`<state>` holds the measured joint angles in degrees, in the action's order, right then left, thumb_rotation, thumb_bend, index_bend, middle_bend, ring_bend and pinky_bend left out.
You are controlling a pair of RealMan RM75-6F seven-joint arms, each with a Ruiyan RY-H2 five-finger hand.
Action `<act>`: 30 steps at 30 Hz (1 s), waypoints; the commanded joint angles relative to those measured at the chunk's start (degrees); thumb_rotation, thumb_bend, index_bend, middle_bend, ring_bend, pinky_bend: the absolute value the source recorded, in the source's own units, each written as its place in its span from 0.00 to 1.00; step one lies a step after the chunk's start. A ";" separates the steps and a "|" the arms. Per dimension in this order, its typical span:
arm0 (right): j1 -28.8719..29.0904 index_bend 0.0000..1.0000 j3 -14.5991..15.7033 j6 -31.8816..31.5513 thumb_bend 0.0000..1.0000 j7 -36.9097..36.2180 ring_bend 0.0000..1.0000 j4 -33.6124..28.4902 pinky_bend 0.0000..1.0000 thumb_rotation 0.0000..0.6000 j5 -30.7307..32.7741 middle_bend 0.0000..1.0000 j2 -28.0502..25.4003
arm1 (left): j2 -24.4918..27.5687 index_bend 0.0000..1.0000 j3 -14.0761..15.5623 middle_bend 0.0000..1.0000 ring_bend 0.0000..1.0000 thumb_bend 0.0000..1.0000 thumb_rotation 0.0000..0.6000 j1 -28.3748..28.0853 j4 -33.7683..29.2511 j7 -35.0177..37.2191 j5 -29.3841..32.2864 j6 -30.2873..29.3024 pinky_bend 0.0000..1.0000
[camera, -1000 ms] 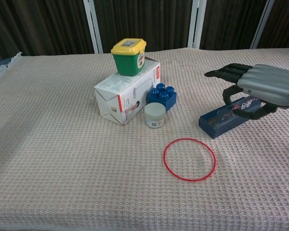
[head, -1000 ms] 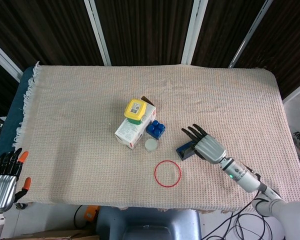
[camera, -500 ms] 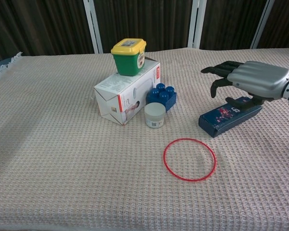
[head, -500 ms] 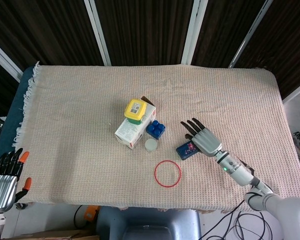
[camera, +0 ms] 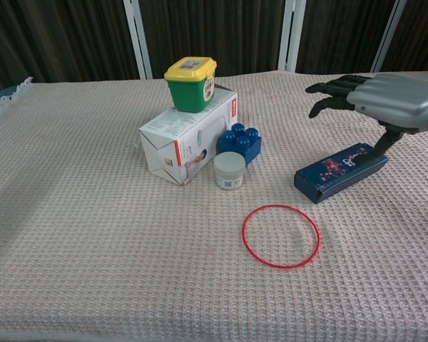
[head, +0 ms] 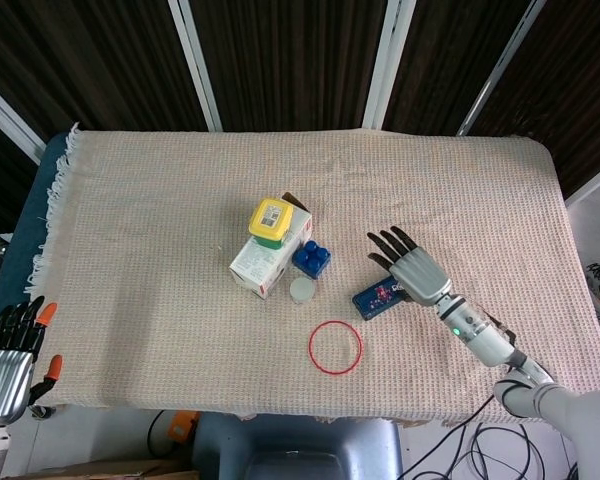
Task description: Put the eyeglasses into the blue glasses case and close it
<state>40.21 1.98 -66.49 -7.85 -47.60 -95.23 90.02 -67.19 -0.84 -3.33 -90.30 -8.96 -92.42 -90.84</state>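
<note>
The blue glasses case (camera: 340, 173) lies shut on the bench (camera: 93, 235) just under the right hand (camera: 392, 101), whose fingers (camera: 328, 91) are spread and empty, thumb seemingly touching its far end; eyeglasses unseen, presumably inside; left hand (head: 5, 355) idles off-bench, fingers apart.

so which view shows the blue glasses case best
The chest view: the blue glasses case lies shut and only partly covered by the thumb, with its printed lid and front side visible below the right hand. In the head view it is small, seen from above, and the hand covers its far end.
</note>
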 commanded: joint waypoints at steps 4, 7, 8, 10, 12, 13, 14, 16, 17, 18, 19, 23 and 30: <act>-0.91 0.32 3.09 1.48 0.27 2.49 0.00 -6.92 0.00 1.00 -1.93 0.00 -6.15 | -0.17 0.00 0.04 0.00 0.00 0.41 1.00 -0.03 -0.11 -0.44 -0.10 0.07 0.05; -0.93 0.32 3.45 3.13 0.27 3.70 0.00 -8.30 0.00 1.00 -1.67 0.00 -6.88 | -0.22 0.00 0.05 0.00 0.00 0.41 1.00 -0.08 -0.10 -0.63 -0.13 0.17 0.05; -0.88 0.32 3.47 3.73 0.27 3.79 0.00 -8.57 0.00 1.00 -1.48 0.00 -6.93 | -0.22 0.00 0.06 0.00 0.00 0.41 1.00 -0.07 -0.12 -0.68 -0.14 0.18 0.05; -0.62 0.33 3.49 5.34 0.27 4.30 0.00 -8.84 0.00 1.00 -1.07 0.00 -6.84 | -0.25 0.00 0.03 0.00 0.00 0.41 1.00 -0.09 -0.15 -0.76 -0.07 0.24 0.05; -0.29 0.33 3.29 6.78 0.27 5.28 0.00 -8.73 0.00 1.00 -0.62 0.00 -6.43 | -0.26 0.00 -0.05 0.00 0.00 0.41 1.00 -0.11 -0.14 -0.75 0.04 0.26 0.05; -0.14 0.33 3.09 7.22 0.27 5.65 0.00 -8.62 0.00 1.00 -0.40 0.00 -6.14 | -0.27 0.00 -0.10 0.00 0.00 0.41 1.00 -0.12 -0.13 -0.73 0.11 0.27 0.05; -0.02 0.33 2.87 7.58 0.27 5.94 0.00 -8.50 0.00 1.00 -0.18 0.00 -5.87 | -0.27 0.00 -0.13 0.00 0.00 0.41 1.00 -0.12 -0.14 -0.71 0.18 0.28 0.05; 0.35 0.33 2.37 8.42 0.26 5.98 0.00 -8.32 0.00 1.00 0.31 0.00 -5.23 | -0.24 0.00 -0.15 0.00 0.00 0.41 1.00 -0.11 -0.17 -0.64 0.26 0.31 0.05; 0.57 0.34 2.14 8.78 0.26 5.90 0.00 -8.22 0.00 1.00 0.50 0.00 -4.96 | -0.21 0.00 -0.15 0.00 0.00 0.41 1.00 -0.11 -0.17 -0.61 0.26 0.30 0.05; 0.94 0.34 1.80 9.36 0.26 5.83 0.00 -7.99 0.00 1.00 0.75 0.00 -4.57 | -0.21 0.00 -0.16 0.00 0.00 0.41 1.00 -0.11 -0.17 -0.55 0.29 0.32 0.05; 1.19 0.34 1.59 9.83 0.26 5.78 0.00 -7.81 0.00 1.00 0.95 0.00 -4.30 | -0.19 0.00 -0.22 0.00 0.00 0.41 1.00 -0.15 -0.15 -0.49 0.35 0.36 0.05; 2.26 0.38 1.08 12.41 0.35 6.02 0.00 -7.11 0.00 1.00 1.80 0.00 -3.35 | -0.13 0.00 -0.30 0.00 0.00 0.41 1.00 -0.22 -0.12 -0.23 0.50 0.49 0.05; 2.71 0.50 0.97 13.71 0.47 6.58 0.00 -6.70 0.00 1.00 2.19 0.00 -2.61 | 0.00 0.00 -0.28 0.00 0.00 0.41 1.00 -0.13 -0.02 0.14 0.38 0.23 0.05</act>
<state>42.92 2.95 -52.78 -1.30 -54.32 -93.05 87.40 -67.20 -1.12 -3.46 -90.31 -8.82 -92.04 -90.62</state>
